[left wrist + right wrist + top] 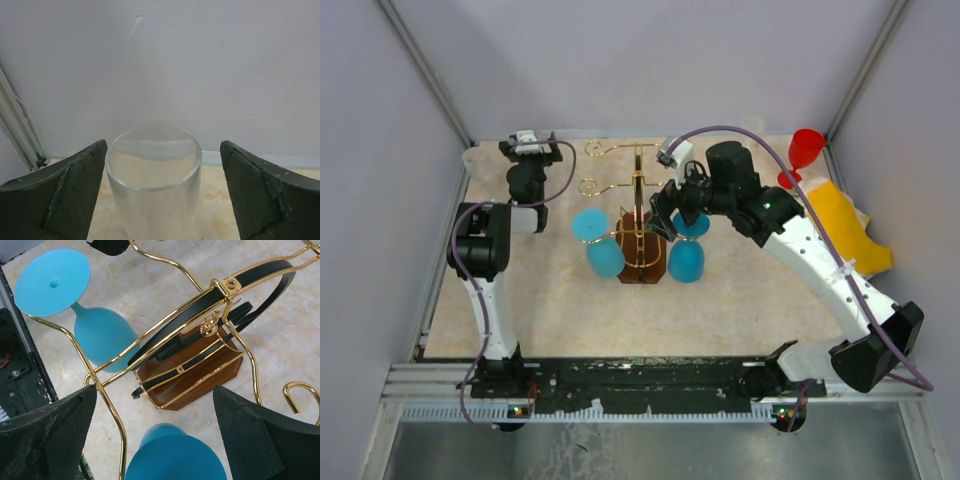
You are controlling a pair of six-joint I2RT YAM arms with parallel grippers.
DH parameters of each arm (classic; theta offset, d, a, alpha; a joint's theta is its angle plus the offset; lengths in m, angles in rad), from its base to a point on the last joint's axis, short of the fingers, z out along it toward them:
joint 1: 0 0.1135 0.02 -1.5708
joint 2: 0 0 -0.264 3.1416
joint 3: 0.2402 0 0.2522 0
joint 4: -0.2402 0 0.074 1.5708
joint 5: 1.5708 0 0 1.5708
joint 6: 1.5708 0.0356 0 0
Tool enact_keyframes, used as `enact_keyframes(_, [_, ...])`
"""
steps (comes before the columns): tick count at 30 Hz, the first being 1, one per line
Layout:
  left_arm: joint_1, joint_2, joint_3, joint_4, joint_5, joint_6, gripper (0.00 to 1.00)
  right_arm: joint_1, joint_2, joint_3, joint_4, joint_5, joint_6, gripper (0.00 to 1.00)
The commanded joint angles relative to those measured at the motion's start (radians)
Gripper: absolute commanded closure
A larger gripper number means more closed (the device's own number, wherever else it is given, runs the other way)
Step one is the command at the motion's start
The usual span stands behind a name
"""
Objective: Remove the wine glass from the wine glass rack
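Note:
The wine glass rack [638,215] stands mid-table, gold wire on a dark wooden base [195,371]. Two blue wine glasses hang upside down from it, one on the left [598,243] and one on the right [687,252]. My right gripper [667,208] hovers open just above the right one, whose blue foot [175,457] lies between the fingers without touching them. The left blue glass [97,330] hangs by its foot on a wire arm. At the far left corner my left gripper [525,150] is open around a clear glass [155,175] standing on the table.
A red wine glass [804,152] stands at the far right corner beside a yellow cloth [845,230]. The enclosure's back wall [200,75] is close behind the clear glass. Empty gold loops [592,150] reach out to the rack's far left.

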Motion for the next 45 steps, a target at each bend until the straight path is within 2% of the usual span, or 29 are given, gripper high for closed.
enact_keyframes(1, [-0.006,-0.05,-0.006,0.001,0.011,-0.028,0.0,-0.011,-0.017,0.032,0.036,-0.006,0.001,0.01])
enact_keyframes(6, [-0.006,-0.115,-0.027,-0.054,-0.038,-0.016,0.0,-0.012,-0.04,0.037,0.046,-0.026,0.043,0.01])
enact_keyframes(10, [0.008,-0.188,-0.028,-0.177,-0.061,-0.038,0.0,-0.015,-0.018,0.084,0.024,-0.064,0.135,0.08])
enact_keyframes(13, [0.01,-0.253,-0.052,-0.223,-0.048,-0.045,0.0,-0.015,0.033,0.139,-0.02,-0.119,0.251,0.17])
enact_keyframes(17, [0.011,-0.334,-0.084,-0.287,-0.058,-0.073,0.0,-0.009,0.078,0.145,0.055,-0.273,0.49,0.33])
enact_keyframes(22, [0.014,-0.44,-0.112,-0.396,-0.063,-0.106,0.0,0.025,0.076,0.172,0.027,-0.196,0.62,0.35])
enact_keyframes(26, [0.015,-0.523,-0.136,-0.485,-0.074,-0.122,0.01,0.068,0.075,0.144,0.079,-0.207,0.727,0.35])
enact_keyframes(30, [0.015,-0.609,-0.14,-0.604,-0.094,-0.151,0.02,0.114,0.092,0.155,0.072,-0.163,0.758,0.36])
enact_keyframes(38, [0.016,-0.745,-0.109,-0.888,-0.05,-0.221,0.02,0.161,0.144,0.156,0.065,-0.084,0.788,0.48])
enact_keyframes(45, [0.015,-0.826,-0.162,-0.983,0.042,-0.327,0.07,0.165,0.187,0.153,0.123,-0.091,0.81,0.5])
